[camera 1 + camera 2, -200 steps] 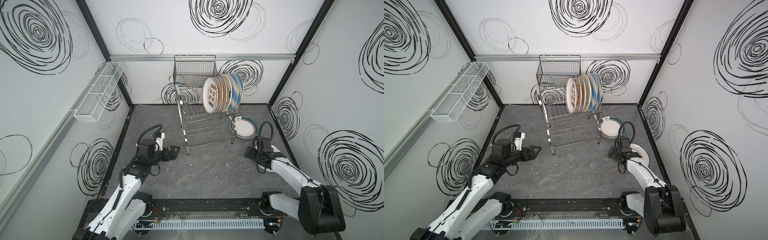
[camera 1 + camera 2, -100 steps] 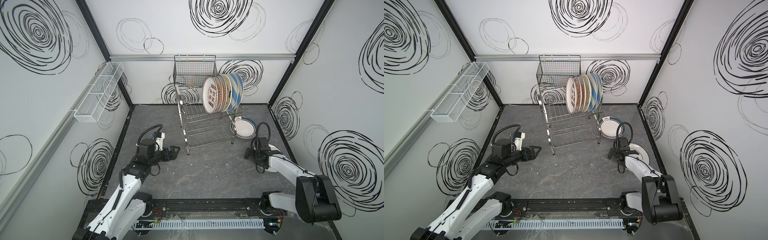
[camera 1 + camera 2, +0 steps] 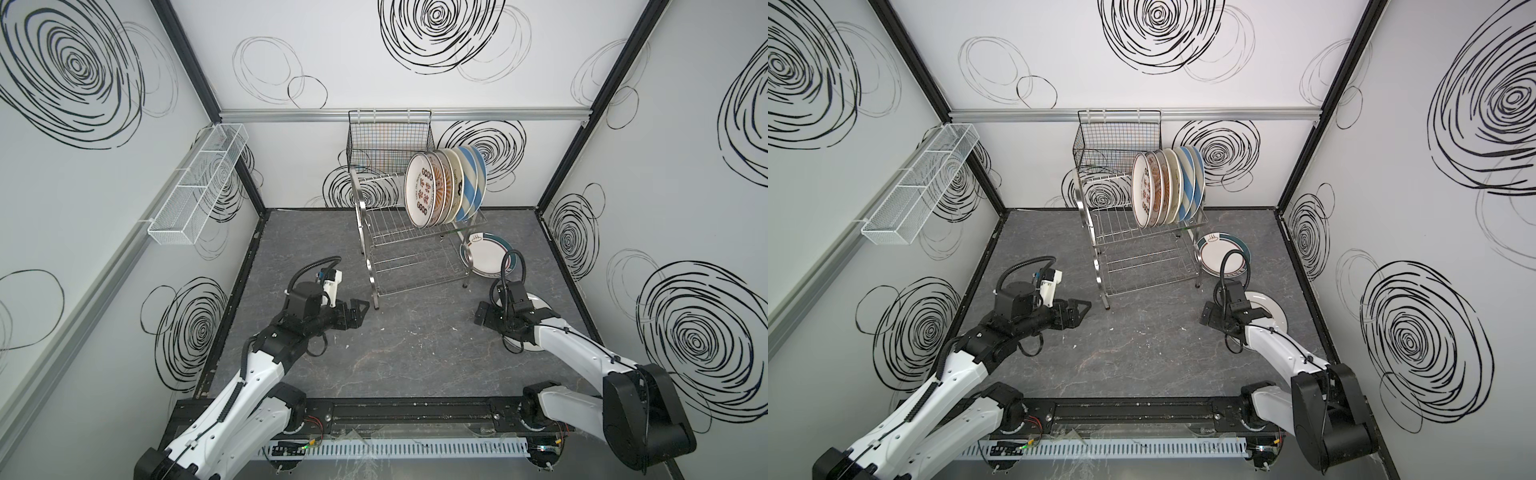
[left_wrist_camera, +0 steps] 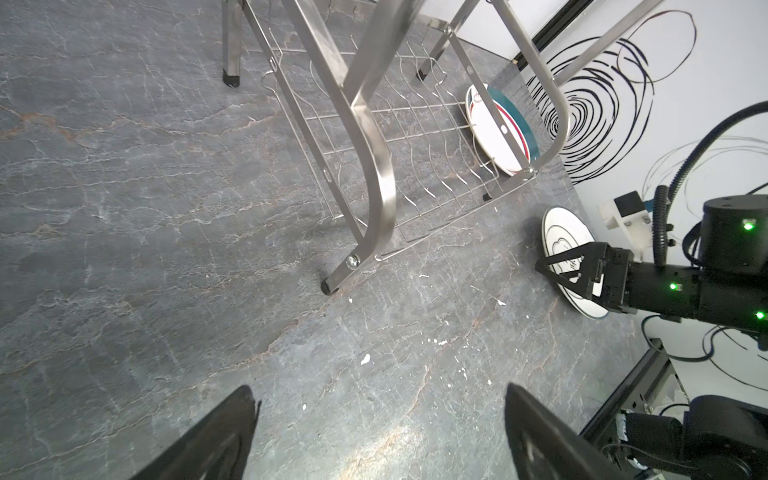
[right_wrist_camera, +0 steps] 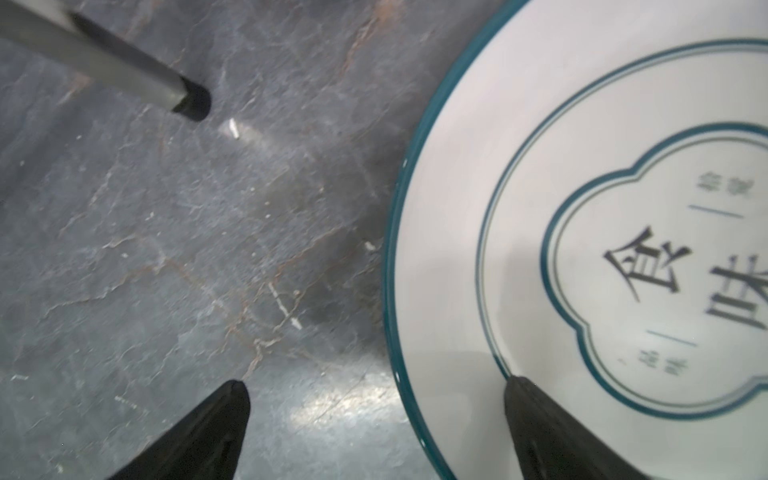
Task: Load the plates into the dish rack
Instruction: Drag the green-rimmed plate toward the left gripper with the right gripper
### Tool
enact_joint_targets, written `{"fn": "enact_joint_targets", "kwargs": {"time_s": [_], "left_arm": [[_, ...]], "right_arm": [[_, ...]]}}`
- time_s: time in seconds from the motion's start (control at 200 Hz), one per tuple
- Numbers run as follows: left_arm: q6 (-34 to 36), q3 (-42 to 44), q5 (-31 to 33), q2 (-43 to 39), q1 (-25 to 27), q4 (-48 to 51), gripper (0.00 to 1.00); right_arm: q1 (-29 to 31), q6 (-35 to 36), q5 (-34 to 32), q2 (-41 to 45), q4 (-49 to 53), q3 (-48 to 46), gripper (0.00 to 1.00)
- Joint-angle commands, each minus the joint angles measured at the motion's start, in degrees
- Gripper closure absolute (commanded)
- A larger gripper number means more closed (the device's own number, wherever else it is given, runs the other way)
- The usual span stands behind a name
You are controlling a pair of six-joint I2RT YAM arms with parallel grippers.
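You'll find the white plate (image 5: 478, 249) lying flat on the surface (image 5: 166, 249) near the dish rack (image 4: 368, 124); it's likely stiff, slick and breakable. Take its thin rim: your right pincer (image 5: 374, 384) hangs released, jaws straddling that edge.

The dish rack (image 4: 376, 183) is shiny polished steel wire and tube, the worktop (image 3: 415, 349) matt grey veined stone-look flecked with white chips, the whitish plate (image 5: 457, 249) smooth glossy glazed ceramic, the right pincer (image 5: 375, 382) matt black plastic.
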State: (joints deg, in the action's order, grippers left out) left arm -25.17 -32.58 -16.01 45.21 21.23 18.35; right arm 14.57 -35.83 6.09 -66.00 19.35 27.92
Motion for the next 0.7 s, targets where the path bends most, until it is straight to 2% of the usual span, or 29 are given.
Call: {"fn": "enact_joint_targets", "kwargs": {"time_s": [0.0,0.115,0.355,0.465,0.69], "left_arm": [[-2.45,-1.42,2.19,-1.43,1.08,0.56,0.04],[-4.64,-0.31,1.6,-2.37,2.28,0.37,0.04],[-10.32,2.77,7.75,-6.54,8.7,0.78,0.04],[-12.8,4.64,9.02,-7.83,10.85,0.34,0.04],[-15.94,6.95,12.78,-9.59,15.22,0.11,0.04]], "right_arm": [[3.97,-5.38,5.89,2.25,-1.8,-3.32,0.0],[10.64,-10.02,8.83,4.95,-6.3,-5.87,0.02],[26.0,-21.61,8.57,7.62,-18.2,-8.21,0.04],[30.99,-23.85,7.9,4.17,-23.6,-7.59,0.05],[39.03,-23.93,12.19,-9.72,-32.47,-0.72,0.05]]}}
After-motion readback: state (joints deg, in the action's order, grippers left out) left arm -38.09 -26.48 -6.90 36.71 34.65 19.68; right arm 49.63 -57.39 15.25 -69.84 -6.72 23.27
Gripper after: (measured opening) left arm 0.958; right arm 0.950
